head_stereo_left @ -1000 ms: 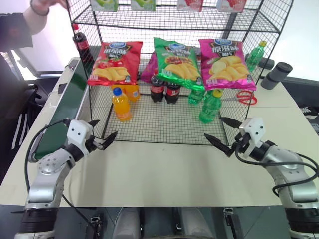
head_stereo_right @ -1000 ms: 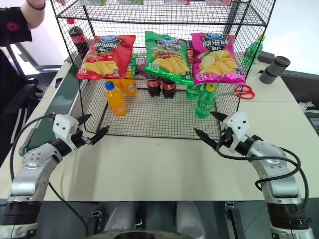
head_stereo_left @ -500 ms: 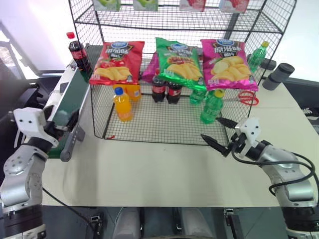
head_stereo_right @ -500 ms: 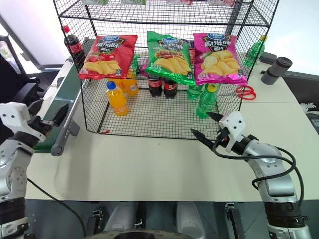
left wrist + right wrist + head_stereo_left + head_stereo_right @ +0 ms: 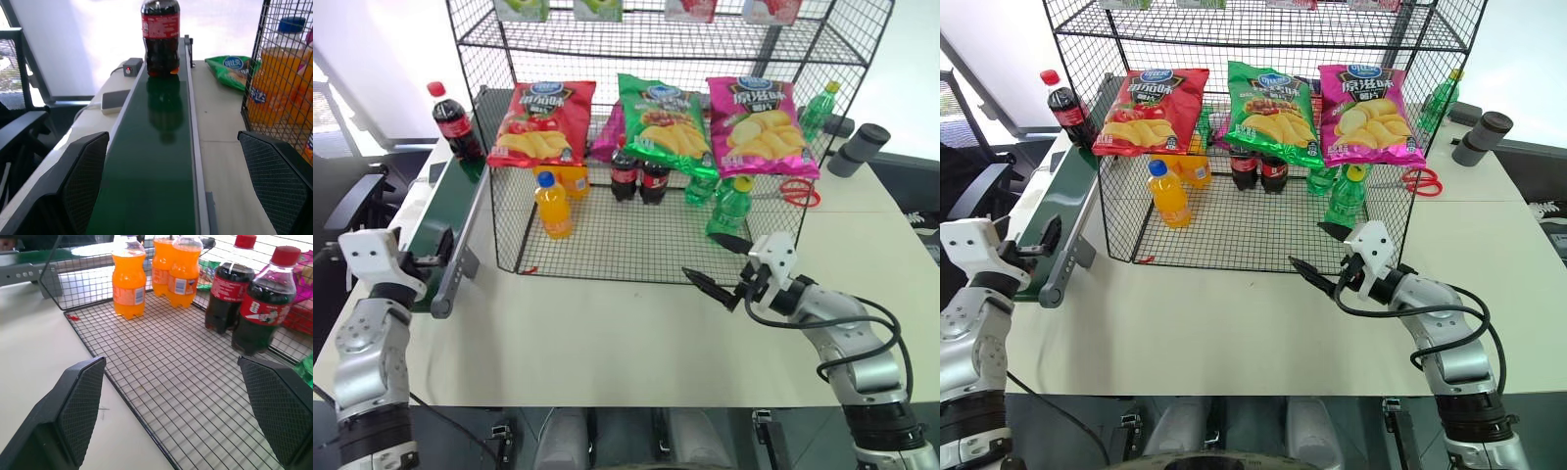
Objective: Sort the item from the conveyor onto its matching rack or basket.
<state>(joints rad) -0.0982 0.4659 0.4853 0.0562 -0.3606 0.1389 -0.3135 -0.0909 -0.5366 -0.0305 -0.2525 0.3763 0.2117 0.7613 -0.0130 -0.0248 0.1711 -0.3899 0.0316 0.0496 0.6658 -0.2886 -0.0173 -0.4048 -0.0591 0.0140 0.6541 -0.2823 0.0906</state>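
We are looking at a lab mock-up of a shop: a black wire rack [image 5: 499,211] stocked with crisp bags [image 5: 540,122] and drink bottles [image 5: 552,205] stands on a pale worktable [image 5: 607,343], beside a small conveyor [image 5: 445,220] and an office chair [image 5: 357,196].

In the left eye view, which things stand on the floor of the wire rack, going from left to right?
Orange drink bottle with blue cap → two cola bottles → green bottle with yellow cap. A second orange bottle stands partly behind the first, so I leave it out.
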